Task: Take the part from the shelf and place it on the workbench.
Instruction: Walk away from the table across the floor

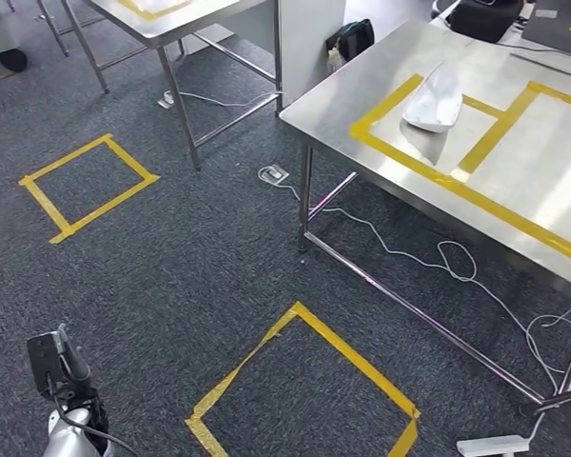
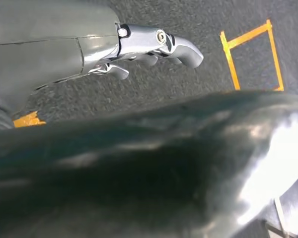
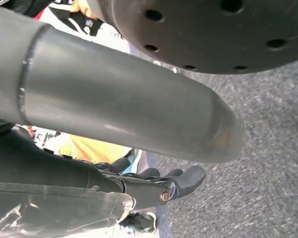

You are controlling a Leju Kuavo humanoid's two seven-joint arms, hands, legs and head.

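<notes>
The white part (image 1: 433, 97) lies on the steel worktop (image 1: 325, 109), inside the yellow tape frame. It looks like a thin moulded shell: likely light, stiff and smooth, best taken across its narrow width near the middle. The left hand (image 2: 155, 47) and right hand (image 3: 166, 186) hang over carpet, fingers loosely extended, holding nothing.

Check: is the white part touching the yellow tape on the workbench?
Cannot tell. In the head view the white part lies on the workbench inside the yellow tape outline, but its raised end may merely overlap the tape line behind.
</notes>
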